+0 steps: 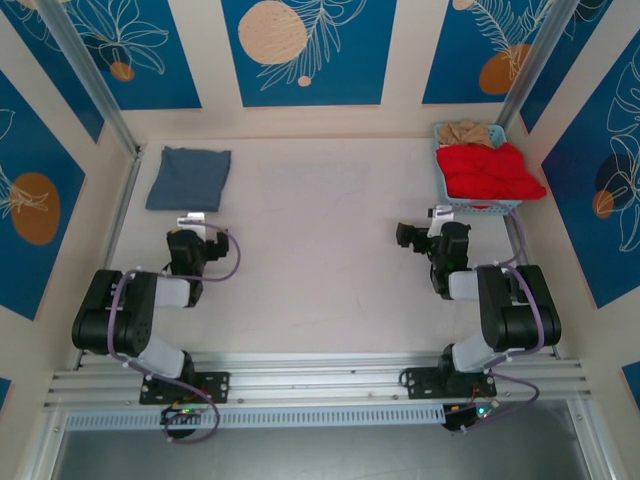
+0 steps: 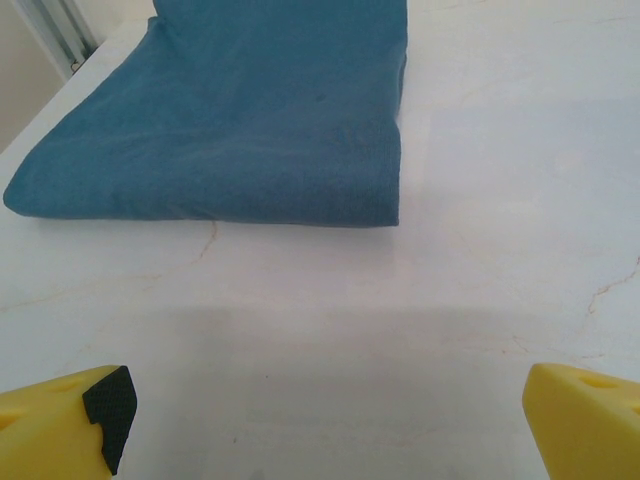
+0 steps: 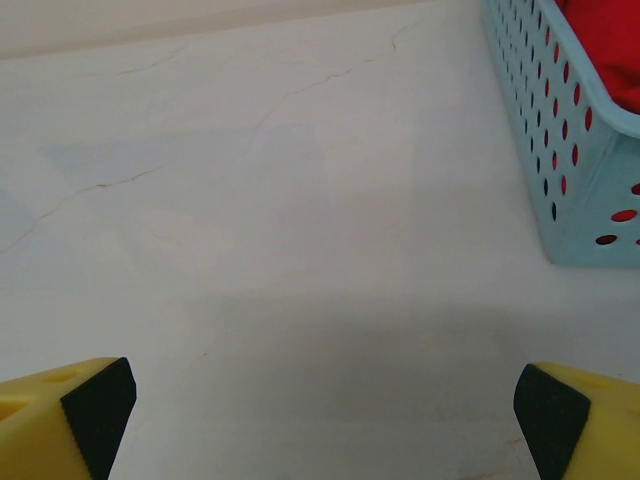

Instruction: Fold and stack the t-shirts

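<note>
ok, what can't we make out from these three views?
beige t-shirt, top view: crumpled behind the red t-shirt and too small; folds unreadable.
red t-shirt, top view: bunched in the basket; one garment or several, cannot tell.
blue t-shirt, left wrist view: far end cut off by the top edge.
basket, right wrist view: cut off by the right edge; its wall hides most contents.

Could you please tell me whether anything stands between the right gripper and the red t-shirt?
Only the basket wall, ahead and right of the open right gripper. The red t-shirt heaps above the rim with nothing on top.
</note>
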